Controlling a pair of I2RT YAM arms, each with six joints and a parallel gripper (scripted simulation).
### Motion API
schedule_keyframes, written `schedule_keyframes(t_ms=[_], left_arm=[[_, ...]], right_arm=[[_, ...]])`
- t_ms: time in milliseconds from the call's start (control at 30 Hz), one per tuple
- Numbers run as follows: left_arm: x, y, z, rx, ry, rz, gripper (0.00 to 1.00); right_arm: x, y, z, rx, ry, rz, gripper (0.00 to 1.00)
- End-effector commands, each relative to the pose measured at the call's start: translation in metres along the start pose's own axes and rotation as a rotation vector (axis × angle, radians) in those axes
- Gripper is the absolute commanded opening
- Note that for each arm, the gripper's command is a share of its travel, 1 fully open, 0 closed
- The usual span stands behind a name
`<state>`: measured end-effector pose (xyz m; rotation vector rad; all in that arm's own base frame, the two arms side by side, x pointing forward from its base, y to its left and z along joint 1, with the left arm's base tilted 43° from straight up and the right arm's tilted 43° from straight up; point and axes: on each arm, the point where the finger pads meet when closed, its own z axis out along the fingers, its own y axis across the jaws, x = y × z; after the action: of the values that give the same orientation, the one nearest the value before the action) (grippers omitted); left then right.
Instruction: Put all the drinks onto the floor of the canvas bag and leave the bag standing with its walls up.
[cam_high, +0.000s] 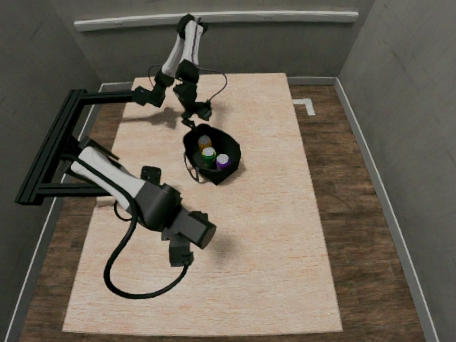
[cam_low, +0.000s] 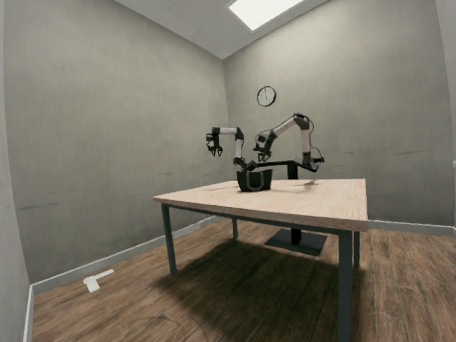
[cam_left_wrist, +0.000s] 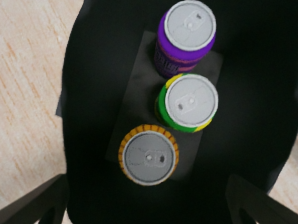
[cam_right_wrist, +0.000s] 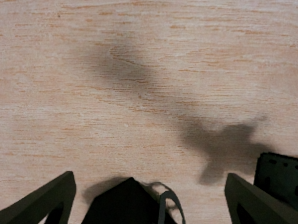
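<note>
The black canvas bag (cam_high: 218, 177) (cam_low: 243, 183) (cam_left_wrist: 90, 95) (cam_right_wrist: 122, 207) stands on the table with its walls up. Three cans stand upright inside in a row: an orange can (cam_high: 204, 143) (cam_left_wrist: 149, 156), a green and yellow can (cam_high: 208, 158) (cam_left_wrist: 191, 102) and a purple can (cam_high: 222, 161) (cam_left_wrist: 189, 27). They are on the bag's floor. My left gripper (cam_low: 264, 158) (cam_left_wrist: 147, 183) is open and empty above the bag. My right gripper (cam_low: 216, 154) (cam_right_wrist: 149, 180) is open and empty, high above the table beside the bag. In the top view its fingers are hidden by the arm.
A bag handle (cam_high: 191, 170) (cam_right_wrist: 173, 195) hangs out on the side toward the right arm. A black frame (cam_high: 52, 145) carries both arms at the table's edge. A black block (cam_right_wrist: 278, 175) shows at the right of the right wrist view.
</note>
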<state>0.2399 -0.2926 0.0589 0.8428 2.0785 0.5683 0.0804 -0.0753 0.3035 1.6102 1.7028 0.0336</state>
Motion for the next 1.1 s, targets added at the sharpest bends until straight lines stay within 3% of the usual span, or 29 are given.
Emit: schedule_keyframes(t_ms=[0,733,1067], left_arm=[[0.005,0.013,-0.009,-0.002,-0.008,0.004,0.86],[0.041,0.052,-0.033,0.005,-0.02,0.018,0.86],[0.033,0.044,-0.031,0.018,-0.033,-0.014,0.86]], right_arm=[[-0.003,0.001,-0.01,-0.03,-0.026,0.009,0.86],[-0.003,0.001,-0.01,-0.03,-0.026,0.009,0.86],[-0.003,0.001,-0.01,-0.03,-0.026,0.009,0.86]])
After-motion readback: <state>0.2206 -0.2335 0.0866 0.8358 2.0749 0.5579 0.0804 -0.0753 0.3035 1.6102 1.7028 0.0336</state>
